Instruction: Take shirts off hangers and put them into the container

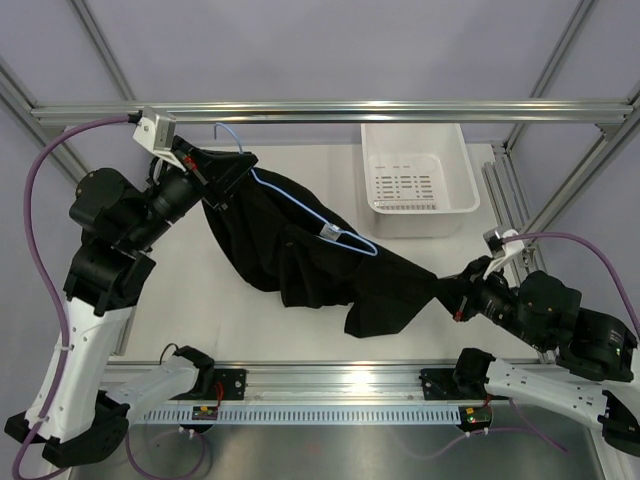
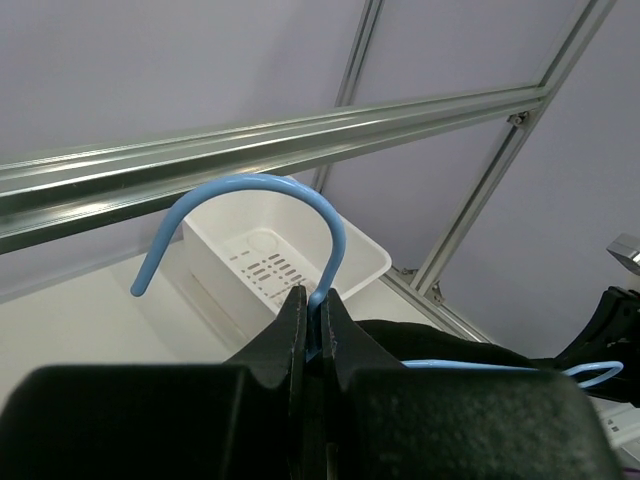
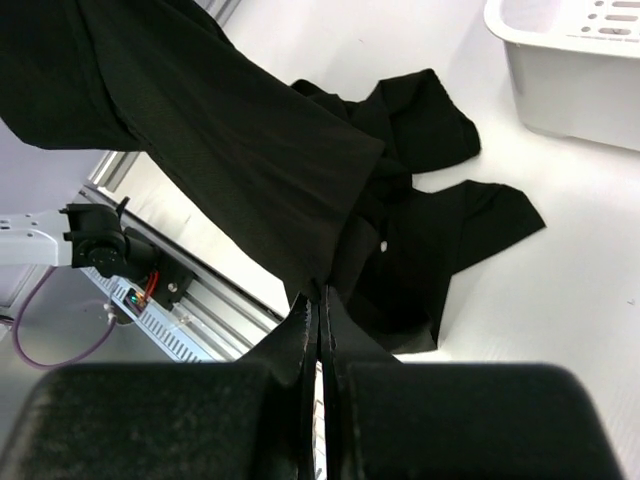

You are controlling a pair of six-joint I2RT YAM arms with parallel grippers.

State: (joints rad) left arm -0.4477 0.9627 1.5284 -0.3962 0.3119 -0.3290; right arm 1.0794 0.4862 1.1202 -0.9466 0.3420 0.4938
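Fingers of your left gripper [image 2: 312, 300] sit closest to the lens in the left wrist view. They are pressed shut on the neck of the thin light-blue wire hanger [image 2: 262, 180], just under its hook. From overhead, this grip is at 10 o'clock on the white tabletop [image 1: 200, 300].

Your right gripper [image 3: 318, 300] is at 4 o'clock. Its fingers are closed tight on a pinch of the black soft fabric shirt [image 1: 300, 260], at what looks like a hem or sleeve end.

- The shirt hangs stretched on a diagonal between the two grips, sagging in the middle. A loose part lies crumpled on the tabletop near 5 o'clock.
- Part of the hanger's wire shows on top of the cloth, running from the collar toward the centre, with the small white neck label beside it. You cannot tell how much of the wire is inside the garment.
- The white rectangular slotted plastic basket [image 1: 420, 222] stands at 1 o'clock, well apart from the shirt, with no fabric in it.

Progress, as judged: early to middle. The shirt is gripped and under tension but not yet free of the hanger. Separating them and moving the shirt to the basket both remain.
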